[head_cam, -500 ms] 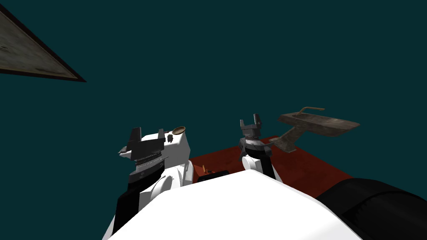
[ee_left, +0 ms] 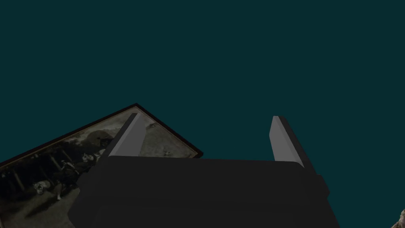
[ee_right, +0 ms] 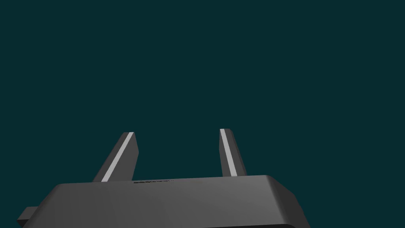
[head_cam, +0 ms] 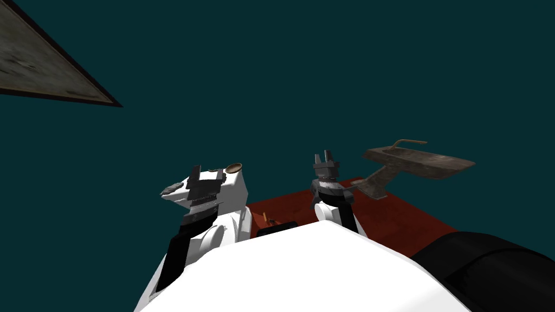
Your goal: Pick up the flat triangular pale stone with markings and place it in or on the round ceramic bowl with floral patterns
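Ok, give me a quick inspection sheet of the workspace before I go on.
surface: white stand on the red floor.
job's things: flat grey stone on the stand's left corner; small brown bowl on its far corner, apart from the stone.
clutter: small orange thing on the red floor, too small to name.
hands: left hand open, empty, in the air, pointing towards the wall; right hand open, empty, off to the right.
cables: nothing seen.
surroundings: teal wall, framed picture, grey basin on a pedestal.

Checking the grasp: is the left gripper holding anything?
No: the left gripper is open, with nothing between its fingers.
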Controlling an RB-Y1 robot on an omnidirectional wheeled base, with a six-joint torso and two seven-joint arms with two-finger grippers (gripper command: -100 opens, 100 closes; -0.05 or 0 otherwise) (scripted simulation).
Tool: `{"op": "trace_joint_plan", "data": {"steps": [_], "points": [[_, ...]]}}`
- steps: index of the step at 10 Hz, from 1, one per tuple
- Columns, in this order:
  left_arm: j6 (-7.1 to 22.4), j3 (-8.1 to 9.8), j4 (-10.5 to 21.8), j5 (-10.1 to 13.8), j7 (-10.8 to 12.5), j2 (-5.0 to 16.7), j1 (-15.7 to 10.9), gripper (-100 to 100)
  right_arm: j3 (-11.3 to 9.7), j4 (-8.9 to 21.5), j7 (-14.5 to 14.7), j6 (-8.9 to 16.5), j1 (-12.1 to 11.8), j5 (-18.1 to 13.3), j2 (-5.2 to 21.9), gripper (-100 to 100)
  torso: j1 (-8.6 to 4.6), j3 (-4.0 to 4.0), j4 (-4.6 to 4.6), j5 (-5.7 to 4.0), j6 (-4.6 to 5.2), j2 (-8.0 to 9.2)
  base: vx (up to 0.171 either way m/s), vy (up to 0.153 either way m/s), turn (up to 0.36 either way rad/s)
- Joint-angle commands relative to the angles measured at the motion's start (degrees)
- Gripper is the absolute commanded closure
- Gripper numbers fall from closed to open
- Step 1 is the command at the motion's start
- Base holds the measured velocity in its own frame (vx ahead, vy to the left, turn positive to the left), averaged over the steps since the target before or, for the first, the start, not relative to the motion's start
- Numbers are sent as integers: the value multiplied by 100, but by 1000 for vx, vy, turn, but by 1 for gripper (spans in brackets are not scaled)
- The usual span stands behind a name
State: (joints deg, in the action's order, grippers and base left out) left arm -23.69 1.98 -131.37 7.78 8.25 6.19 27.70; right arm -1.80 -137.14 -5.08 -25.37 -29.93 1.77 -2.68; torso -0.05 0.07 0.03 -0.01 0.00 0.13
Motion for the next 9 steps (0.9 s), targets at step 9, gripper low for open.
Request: {"op": "trace_joint_plan", "data": {"steps": [9], "points": [[1309, 342, 1578, 519, 1043, 585, -971, -100, 0, 0, 0, 0, 0, 0, 0, 0, -5, 0, 0, -2, 0, -1, -47, -29, 54]]}}
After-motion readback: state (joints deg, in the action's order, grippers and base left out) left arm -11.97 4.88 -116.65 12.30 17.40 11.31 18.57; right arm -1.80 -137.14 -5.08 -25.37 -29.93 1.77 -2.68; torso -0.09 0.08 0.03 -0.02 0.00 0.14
